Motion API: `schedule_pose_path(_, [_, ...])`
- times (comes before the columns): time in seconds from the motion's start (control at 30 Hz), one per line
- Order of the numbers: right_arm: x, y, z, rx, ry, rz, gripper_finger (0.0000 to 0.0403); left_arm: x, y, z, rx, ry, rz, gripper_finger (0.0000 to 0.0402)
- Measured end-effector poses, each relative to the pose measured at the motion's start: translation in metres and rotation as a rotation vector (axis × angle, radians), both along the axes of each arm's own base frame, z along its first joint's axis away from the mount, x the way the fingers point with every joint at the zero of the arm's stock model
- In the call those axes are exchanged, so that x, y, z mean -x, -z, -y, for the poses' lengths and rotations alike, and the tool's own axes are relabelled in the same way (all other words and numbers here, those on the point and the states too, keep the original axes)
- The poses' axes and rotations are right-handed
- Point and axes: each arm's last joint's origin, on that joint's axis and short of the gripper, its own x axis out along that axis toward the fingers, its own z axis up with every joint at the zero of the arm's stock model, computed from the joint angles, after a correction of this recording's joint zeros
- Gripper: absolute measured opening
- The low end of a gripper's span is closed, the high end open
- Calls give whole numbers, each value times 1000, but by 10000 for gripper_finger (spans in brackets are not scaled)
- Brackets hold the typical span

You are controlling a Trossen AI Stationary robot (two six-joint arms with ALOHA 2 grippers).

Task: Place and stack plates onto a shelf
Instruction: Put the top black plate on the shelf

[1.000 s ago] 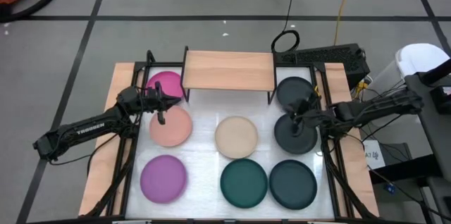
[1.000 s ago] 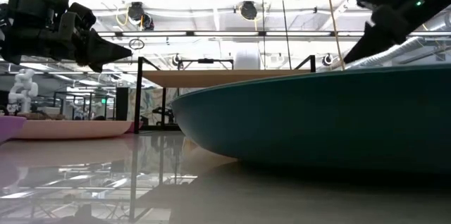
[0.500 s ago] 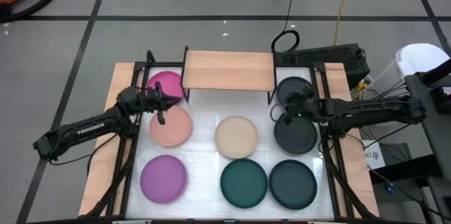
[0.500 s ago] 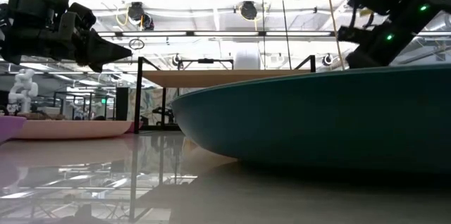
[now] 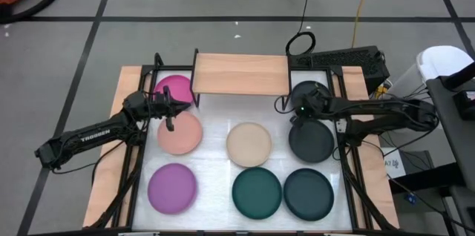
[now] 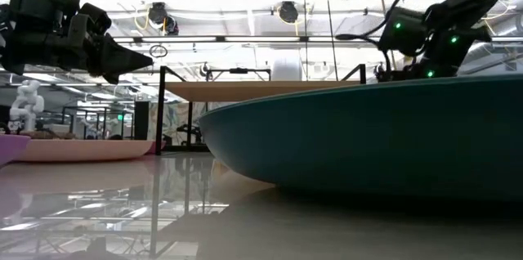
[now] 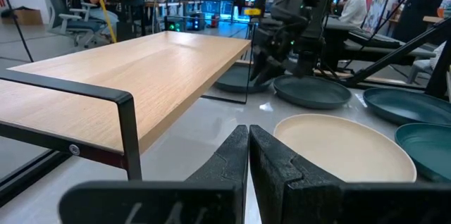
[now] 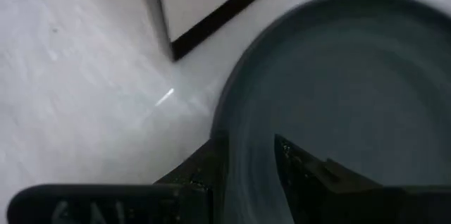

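The wooden shelf (image 5: 240,74) stands at the table's far edge with nothing on it. Eight plates lie flat on the table: magenta (image 5: 176,87), salmon (image 5: 179,133), purple (image 5: 172,188), beige (image 5: 249,145), teal (image 5: 257,193) and three charcoal (image 5: 309,194) (image 5: 312,142) (image 5: 312,91). My right gripper (image 8: 243,155) is open at the near-left edge of the far charcoal plate (image 8: 352,90), beside the shelf's right leg. My left gripper (image 7: 248,131) (image 5: 172,111) is shut and hovers between the magenta and salmon plates, pointing right. My right gripper comes at the far charcoal plate from above, slanting down. One finger (image 8: 201,175) is outside the rim (image 8: 224,146) and one finger (image 8: 303,171) is over the plate's inside. The plate lies flat on the table. Whether the fingers touch the rim, I cannot tell.
The shelf's black metal legs (image 8: 151,5) stand close to the right gripper. Black rails run along the table's left and right sides (image 5: 349,177). In the low view the teal plate (image 6: 368,137) fills the foreground. People sit in the room beyond.
My right gripper has moved from above the middle charcoal plate toward the far edge and leftward, coming down at the near-left rim of the far charcoal plate. The left arm and all plates have stayed put.
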Motion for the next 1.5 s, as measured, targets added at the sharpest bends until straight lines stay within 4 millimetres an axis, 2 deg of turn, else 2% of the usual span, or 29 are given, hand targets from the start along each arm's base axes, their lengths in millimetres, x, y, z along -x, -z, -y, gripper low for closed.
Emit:
schedule_pose_path(0.33, [-7,8,4,-12,-21,0,100,0,0,0,0,0,1,21])
schedule_pose_path(0.57, [-1,-15,0,32,-23,121,100,0,0,0,0,0,0,21])
schedule_pose_path(0.73, [3,-26,-8,-32,-85,209,100,0,0,0,0,0,0,21])
schedule_pose_path(0.87, [4,-20,-9,-55,-84,165,100,0,0,0,0,0,0,21])
schedule_pose_path(1.13, [7,11,-9,-87,-65,95,100,0,0,0,0,0,0,21])
schedule_pose_path(1.33, [9,16,-6,-62,-8,63,98,0,0,0,0,0,0,21])
schedule_pose_path(1.43, [9,16,-4,-32,14,54,78,0,0,0,0,0,0,21])
schedule_pose_path(1.5, [10,15,-3,-29,19,56,51,0,0,0,0,0,0,21])
